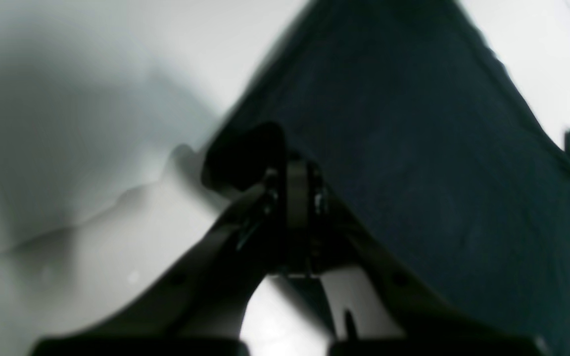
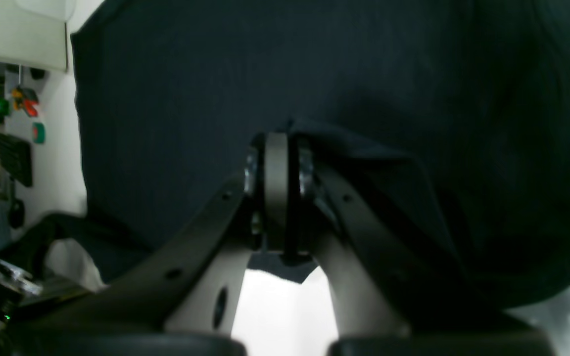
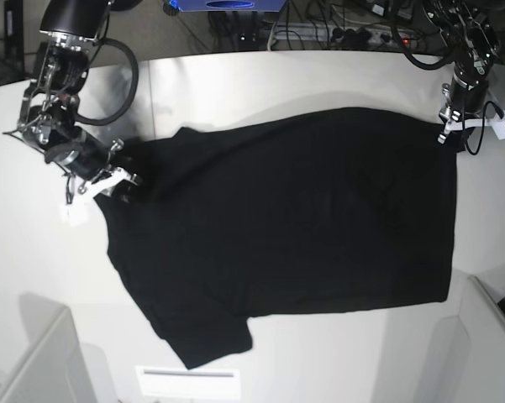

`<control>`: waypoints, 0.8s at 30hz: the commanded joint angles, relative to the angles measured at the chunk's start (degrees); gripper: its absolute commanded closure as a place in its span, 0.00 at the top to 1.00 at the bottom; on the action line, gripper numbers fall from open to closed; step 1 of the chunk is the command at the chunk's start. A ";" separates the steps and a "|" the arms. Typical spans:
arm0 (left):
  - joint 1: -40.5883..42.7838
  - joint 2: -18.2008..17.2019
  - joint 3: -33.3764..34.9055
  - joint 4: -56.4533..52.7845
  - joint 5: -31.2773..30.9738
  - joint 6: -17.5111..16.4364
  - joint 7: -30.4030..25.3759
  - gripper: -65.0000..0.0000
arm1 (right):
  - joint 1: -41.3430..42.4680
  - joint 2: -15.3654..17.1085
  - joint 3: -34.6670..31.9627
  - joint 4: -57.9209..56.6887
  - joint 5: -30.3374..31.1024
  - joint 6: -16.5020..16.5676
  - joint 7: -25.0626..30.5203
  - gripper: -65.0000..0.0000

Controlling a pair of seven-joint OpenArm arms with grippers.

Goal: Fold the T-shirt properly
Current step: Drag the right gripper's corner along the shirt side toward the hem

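Here T-shirt (image 3: 302, 218) partly lifted, opposite edges pinched in both jaws.

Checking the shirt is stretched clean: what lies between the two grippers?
In the base view, only the T-shirt, plain black, lies between the right gripper and the left gripper.

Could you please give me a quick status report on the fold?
Left gripper and right gripper both shut on T-shirt edges. Shirt partly lifted, mid-fold. Nothing in the way.

A white table (image 3: 319, 80) carries the black T-shirt (image 3: 294, 227), its far side held up by the grippers.
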 commanded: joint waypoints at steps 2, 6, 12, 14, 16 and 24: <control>-0.72 -0.66 -0.37 0.84 -0.79 -0.38 -1.15 0.00 | 1.78 0.61 0.19 -0.09 0.96 0.28 0.60 0.00; -1.25 -0.66 -0.37 0.84 -0.79 -0.29 -1.15 0.00 | 3.45 0.61 0.19 -2.02 0.96 0.28 0.60 0.00; -2.30 -0.66 -0.37 0.66 -0.61 -0.11 -1.15 0.00 | 5.47 0.61 0.11 -5.98 0.96 0.28 0.86 0.00; -2.39 -0.66 -0.37 0.66 -0.61 1.91 -1.15 0.00 | 5.82 0.70 -0.60 -6.60 0.96 0.28 1.12 0.00; -2.92 -0.92 -0.37 0.66 -0.79 4.90 -1.15 0.00 | 6.53 0.78 -1.65 -7.21 0.87 0.28 1.12 0.00; -4.76 -0.92 -0.11 0.75 -0.70 5.87 -1.15 0.00 | 9.60 0.70 -4.03 -7.83 0.87 0.28 1.21 0.00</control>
